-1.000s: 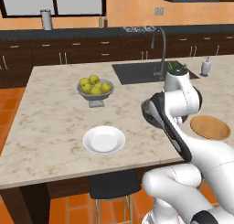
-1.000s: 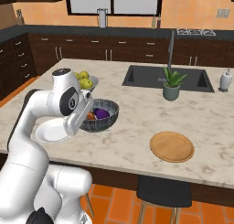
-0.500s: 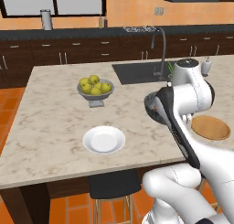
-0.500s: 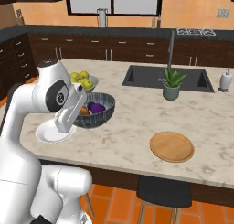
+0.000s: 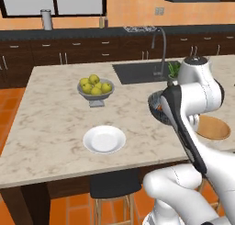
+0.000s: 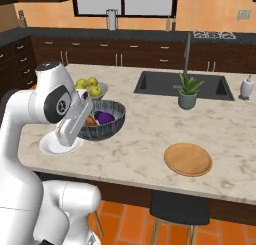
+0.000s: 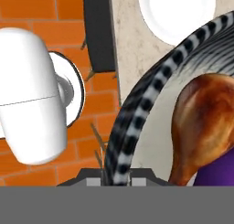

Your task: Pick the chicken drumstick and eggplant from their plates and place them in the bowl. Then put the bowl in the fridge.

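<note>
Both drumstick (image 7: 201, 127) and eggplant (image 6: 104, 117) lie in the hand-held bowl (image 6: 111, 124).

The robot's arm (image 6: 35, 119) was glossy white throughout, built of thick rounded tubular links joined by bulbous elbows. A dark grey ring showed on the side of the upper joint (image 6: 56, 103), and a small dark grey cap (image 5: 196, 59) sat on the topmost joint. A long dark grey strip (image 5: 183, 130) ran down one flat-sided link, edged in white. The lower body swelled into broad, smooth white housings (image 6: 67, 204) with thin dark seams between the sections. In the hand view a white cylindrical link (image 7: 31, 106) sat against a round white flange rimmed in black.
</note>
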